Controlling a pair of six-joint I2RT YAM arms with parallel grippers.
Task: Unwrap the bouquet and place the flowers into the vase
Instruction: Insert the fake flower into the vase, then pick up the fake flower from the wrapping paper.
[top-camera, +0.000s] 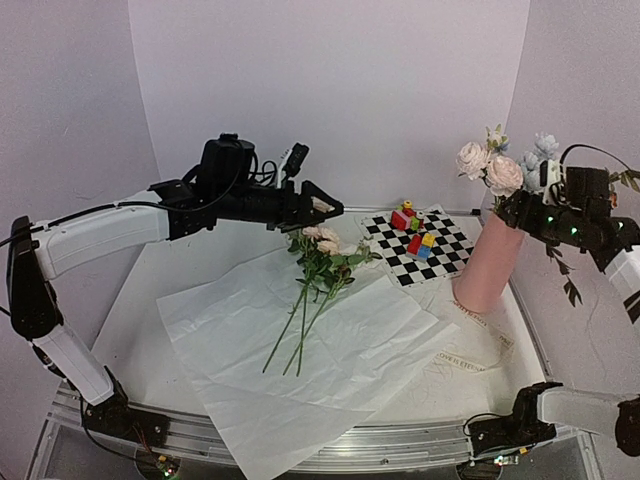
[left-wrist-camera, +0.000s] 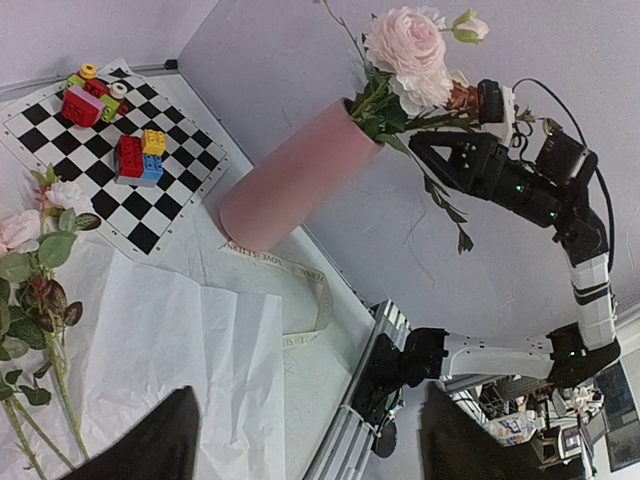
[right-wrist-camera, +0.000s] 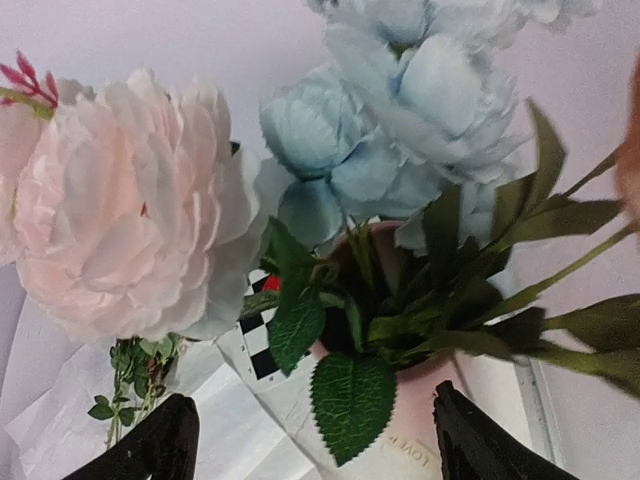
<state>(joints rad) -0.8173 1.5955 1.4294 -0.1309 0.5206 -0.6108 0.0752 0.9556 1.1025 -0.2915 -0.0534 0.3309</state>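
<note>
I see plain white walls (top-camera: 330, 100) wrapping the back and both sides, soft even light. White table (top-camera: 135, 290), metal rail (top-camera: 400, 440) along its near edge. Small clutter (left-wrist-camera: 520, 425) beyond the table, can't make out.

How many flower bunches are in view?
2. One bunch stands in the pink vase, far right; the other bunch lies on the white paper, centre. Individual stems may overlap.

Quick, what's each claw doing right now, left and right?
Left claw: open, holding nothing.
Right claw: open above the vase, holding nothing.
</note>
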